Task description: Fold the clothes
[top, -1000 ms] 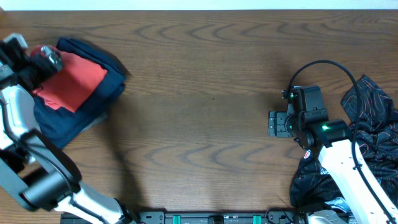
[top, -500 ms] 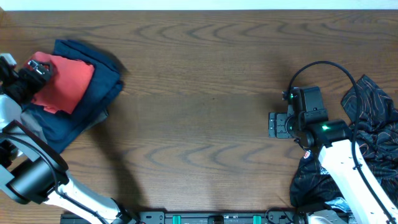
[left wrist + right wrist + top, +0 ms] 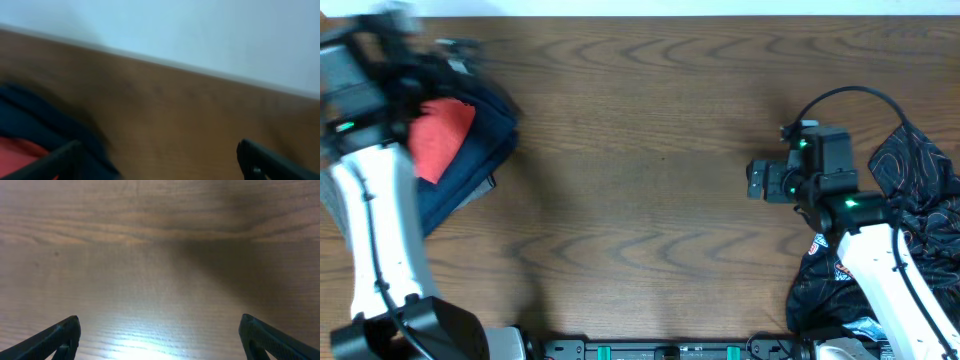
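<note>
A folded red garment (image 3: 442, 136) lies on a folded navy garment (image 3: 480, 150) at the table's far left; both show blurred in the left wrist view, red (image 3: 20, 152) and navy (image 3: 45, 125). My left gripper (image 3: 455, 55) is blurred, above the stack's far edge; in its own view the fingers (image 3: 160, 160) are spread wide and empty. A heap of black patterned clothes (image 3: 920, 215) lies at the right edge. My right gripper (image 3: 757, 182) is open and empty over bare wood (image 3: 160, 335), left of the heap.
The wooden table (image 3: 650, 170) runs between the stack and the heap. A grey cloth edge (image 3: 470, 197) peeks from under the navy garment. A pale wall (image 3: 200, 35) lies beyond the table's far edge.
My left arm has swung from the far-left edge up and to the right, over the stack's far side. My right gripper has moved slightly toward the far side.
</note>
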Controlling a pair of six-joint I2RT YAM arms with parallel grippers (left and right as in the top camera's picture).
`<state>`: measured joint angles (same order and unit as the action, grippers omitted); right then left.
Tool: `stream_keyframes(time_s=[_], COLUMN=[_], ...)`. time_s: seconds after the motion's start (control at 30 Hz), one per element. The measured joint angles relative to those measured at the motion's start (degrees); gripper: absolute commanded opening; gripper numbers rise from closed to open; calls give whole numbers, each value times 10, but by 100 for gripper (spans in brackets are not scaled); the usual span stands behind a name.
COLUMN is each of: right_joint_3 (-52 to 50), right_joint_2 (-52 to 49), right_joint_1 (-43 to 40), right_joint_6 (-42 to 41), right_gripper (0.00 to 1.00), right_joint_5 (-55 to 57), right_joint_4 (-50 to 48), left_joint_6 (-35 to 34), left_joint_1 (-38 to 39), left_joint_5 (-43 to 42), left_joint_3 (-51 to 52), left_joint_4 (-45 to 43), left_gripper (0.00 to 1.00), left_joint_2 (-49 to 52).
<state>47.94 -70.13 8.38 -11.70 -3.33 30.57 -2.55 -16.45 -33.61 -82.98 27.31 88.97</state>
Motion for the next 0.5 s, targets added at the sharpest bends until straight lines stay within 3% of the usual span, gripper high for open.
stream_keyframes(time_s=[0.23,0.37,0.5], right_joint_3=[0,0,0], right_joint_2=[-8,-9,-9], right_joint_1=[-95,-135,-142], right_joint_6=[0,0,0], right_gripper=[99,99,99], right_joint_5=[-81,-97,-102], right_joint_4=[54,160,241], left_joint_6=[15,12,-1], left_joint_1=[172,214,218], left_joint_5=[148,206,230], left_joint_3=[10,17,21], left_joint_4=[271,414,492], left_gripper=[98,98,98], left_joint_2=[44,45,42])
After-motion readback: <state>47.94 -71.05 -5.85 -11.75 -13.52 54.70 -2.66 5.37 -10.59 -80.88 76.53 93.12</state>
